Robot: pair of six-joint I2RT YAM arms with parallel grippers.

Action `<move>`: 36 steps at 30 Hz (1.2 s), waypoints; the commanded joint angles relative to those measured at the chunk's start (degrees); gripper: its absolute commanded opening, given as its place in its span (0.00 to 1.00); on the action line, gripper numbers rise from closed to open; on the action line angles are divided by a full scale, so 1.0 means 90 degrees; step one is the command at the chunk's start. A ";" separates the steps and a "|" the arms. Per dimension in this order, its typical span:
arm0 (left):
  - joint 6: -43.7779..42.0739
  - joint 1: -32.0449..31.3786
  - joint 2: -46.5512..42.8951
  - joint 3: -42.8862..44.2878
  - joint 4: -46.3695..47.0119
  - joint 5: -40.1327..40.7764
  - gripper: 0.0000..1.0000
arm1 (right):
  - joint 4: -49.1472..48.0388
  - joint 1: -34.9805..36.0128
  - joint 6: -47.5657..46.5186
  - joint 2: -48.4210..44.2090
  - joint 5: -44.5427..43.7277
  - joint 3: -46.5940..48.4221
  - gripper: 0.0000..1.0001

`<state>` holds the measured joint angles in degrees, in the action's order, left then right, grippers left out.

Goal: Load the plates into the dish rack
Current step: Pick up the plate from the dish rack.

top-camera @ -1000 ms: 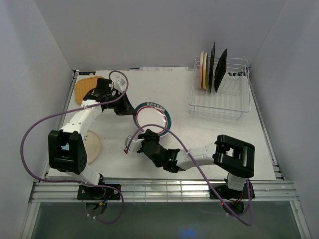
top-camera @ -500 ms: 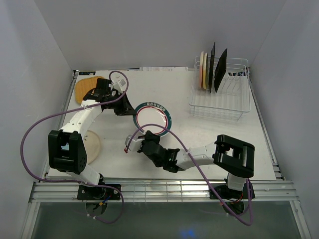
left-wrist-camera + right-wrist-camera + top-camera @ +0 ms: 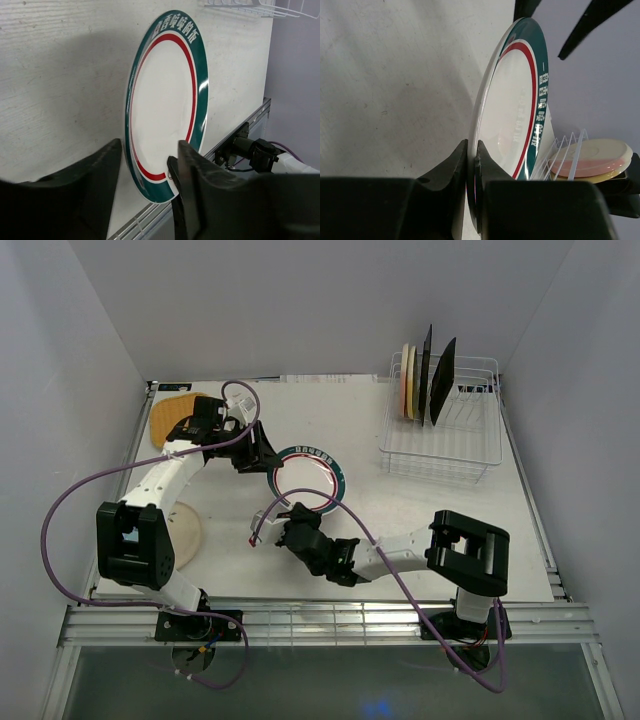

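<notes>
The round green-rimmed white plate (image 3: 310, 476) is held tilted on edge above the table's middle. My right gripper (image 3: 291, 519) is shut on its near rim; the right wrist view shows the rim (image 3: 515, 115) pinched between the fingers of that gripper (image 3: 472, 147). My left gripper (image 3: 262, 456) is open and straddles the plate's left edge. In the left wrist view the plate (image 3: 167, 100) stands between that gripper's (image 3: 150, 147) spread fingers. The dish rack (image 3: 445, 440) at the back right holds round cream plates (image 3: 407, 380) and two dark square plates (image 3: 441, 380).
An orange square plate (image 3: 172, 420) lies at the back left. A cream round plate (image 3: 187, 536) lies at the left, partly under my left arm. In the right wrist view, rack wires (image 3: 565, 150) and a pink-cream plate (image 3: 592, 157) show. The enclosure walls stand close around the table.
My left gripper has opened, and its jaws now straddle the plate's left edge. The right gripper has just closed on the plate; the plate has barely shifted.
</notes>
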<state>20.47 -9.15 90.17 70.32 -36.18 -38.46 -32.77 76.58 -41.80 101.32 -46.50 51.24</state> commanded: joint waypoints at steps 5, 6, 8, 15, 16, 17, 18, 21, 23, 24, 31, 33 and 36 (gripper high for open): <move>0.0030 -0.0038 -0.0653 0.0126 0.0309 -0.0268 0.73 | -0.0177 -0.0090 0.0016 0.0002 -0.0253 0.0283 0.08; 0.0030 -0.0038 -0.0663 0.0097 0.0319 -0.0287 0.74 | -0.0177 -0.0100 0.0025 0.0002 -0.0282 0.0292 0.08; 0.0030 -0.0038 -0.0664 0.0096 0.0329 -0.0297 0.74 | -0.0177 -0.0120 0.0045 -0.0017 -0.0321 0.0302 0.08; -0.0067 -0.0038 -0.0595 0.0204 0.0339 0.0132 0.79 | -0.0128 -0.0208 0.0259 -0.0251 -0.0303 0.0254 0.08; -0.0067 -0.0029 -0.0605 0.0194 0.0348 0.0229 0.82 | -0.0080 -0.0217 0.0308 -0.0290 -0.0273 0.0234 0.08; -0.0077 -0.0029 -0.0653 0.0184 0.0378 0.0249 0.86 | -0.0050 -0.0227 0.0396 -0.0368 -0.0244 0.0224 0.08; -0.0077 -0.0029 -0.0673 0.0175 0.0417 0.0279 0.87 | -0.0021 -0.0237 0.0455 -0.0408 -0.0185 0.0224 0.08; -0.0077 -0.0029 -0.0741 0.0155 0.0485 0.0376 0.95 | 0.0086 -0.0295 0.0621 -0.0544 -0.0078 0.0205 0.08; -0.0097 -0.0019 -0.0761 0.0165 0.0534 0.0445 0.96 | 0.0164 -0.0325 0.0738 -0.0632 -0.0039 0.0205 0.08; -0.0106 -0.0019 -0.0761 0.0174 0.0534 0.0445 0.96 | 0.0194 -0.0354 0.0767 -0.0652 -0.0019 0.0195 0.08; -0.0106 0.0020 -0.0956 0.0126 0.0690 0.0299 0.96 | 0.0360 -0.0452 0.1002 -0.0798 0.0079 0.0195 0.08; -0.0087 0.0030 -0.1025 0.0058 0.0807 0.0289 0.96 | 0.0438 -0.0491 0.1070 -0.0847 0.0147 0.0205 0.08; -0.0058 0.0059 -0.1151 0.0028 0.0934 0.0327 0.96 | 0.0487 -0.0539 0.1187 -0.0916 0.0215 0.0205 0.08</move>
<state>20.21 -9.06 83.77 70.35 -30.57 -35.14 -26.20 72.31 -32.51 96.47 -44.47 51.22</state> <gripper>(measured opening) 0.962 0.114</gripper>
